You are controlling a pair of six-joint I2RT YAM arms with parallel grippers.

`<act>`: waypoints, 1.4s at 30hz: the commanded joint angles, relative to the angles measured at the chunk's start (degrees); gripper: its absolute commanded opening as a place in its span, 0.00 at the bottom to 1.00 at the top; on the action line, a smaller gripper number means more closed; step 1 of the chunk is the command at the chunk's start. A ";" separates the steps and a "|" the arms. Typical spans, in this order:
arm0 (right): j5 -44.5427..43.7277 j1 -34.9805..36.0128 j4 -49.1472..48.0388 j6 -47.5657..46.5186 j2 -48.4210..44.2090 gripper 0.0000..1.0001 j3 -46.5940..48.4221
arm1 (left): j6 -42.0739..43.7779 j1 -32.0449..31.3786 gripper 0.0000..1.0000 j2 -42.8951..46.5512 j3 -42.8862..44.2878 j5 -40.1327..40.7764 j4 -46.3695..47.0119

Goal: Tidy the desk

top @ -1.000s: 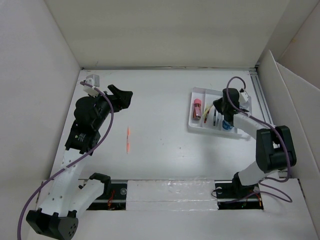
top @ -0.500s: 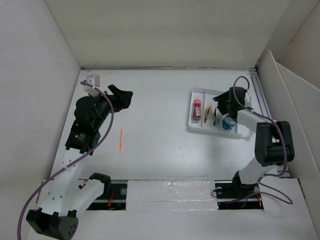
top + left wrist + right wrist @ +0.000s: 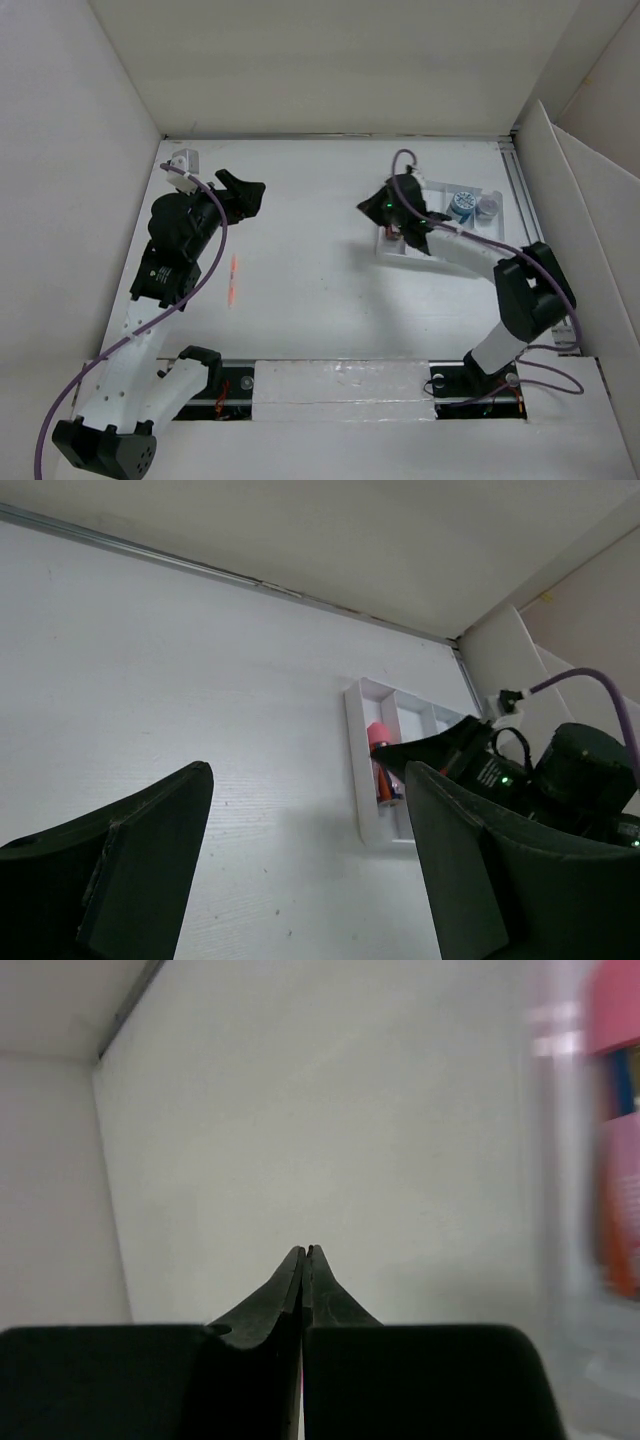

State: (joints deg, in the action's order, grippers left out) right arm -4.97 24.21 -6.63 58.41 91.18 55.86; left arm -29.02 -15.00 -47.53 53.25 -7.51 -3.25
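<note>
Swinging away from the tray's middle, the right claw [image 3: 383, 205] now sits at the tray's [image 3: 352, 742] left end, its tip just past the tray's edge, over bare surface. That move has uncovered one round blue-topped thing and one clear, pale one behind it, in the tray's far right part. Its fingers are clenched tip to tip in the right wrist view, and I can make out nothing held between them; ahead of them is mostly bare white surface [image 3: 320, 190].

One more thing has shifted. An orange pen [image 3: 232, 282] has drifted leftward across the surface over the last second. It now lies loose, well apart from the right claw and much nearer the left claw [image 3: 243, 192], towards that arm's base. No claw is touching it.

Nothing about the left claw has altered: it hangs released, fingers spread wide, aimed across the surface at the tray.

For the task, this reads as one drop-off finished and the right arm leaving the tray empty. The surface, which stretches beneath and between both claws, seems nearly tidy. The pen looks like the one stray left on it, so a pickup is likely next, though its rolling could make it awkward to pinch.
</note>
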 commanded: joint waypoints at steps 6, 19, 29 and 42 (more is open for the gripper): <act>-14.70 26.47 6.02 -8.04 19.01 0.34 21.71 | -2.27 -0.11 0.73 5.60 -1.05 6.89 1.84; -18.14 41.09 17.34 -16.31 43.11 0.57 53.99 | -2.98 -0.11 0.71 10.96 -0.96 11.29 1.49; -28.43 44.79 26.58 -17.90 54.10 0.52 65.87 | -2.10 -0.11 0.71 12.64 -1.22 8.65 1.93; -37.65 44.79 24.48 -16.32 47.26 0.00 52.01 | -1.92 -0.11 0.71 11.76 -1.49 7.86 2.28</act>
State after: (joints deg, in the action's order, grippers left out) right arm -38.68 69.08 14.90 41.30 141.64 113.45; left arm -31.73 -15.00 -35.24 52.07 1.23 -3.64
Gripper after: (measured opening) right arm 0.047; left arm 0.715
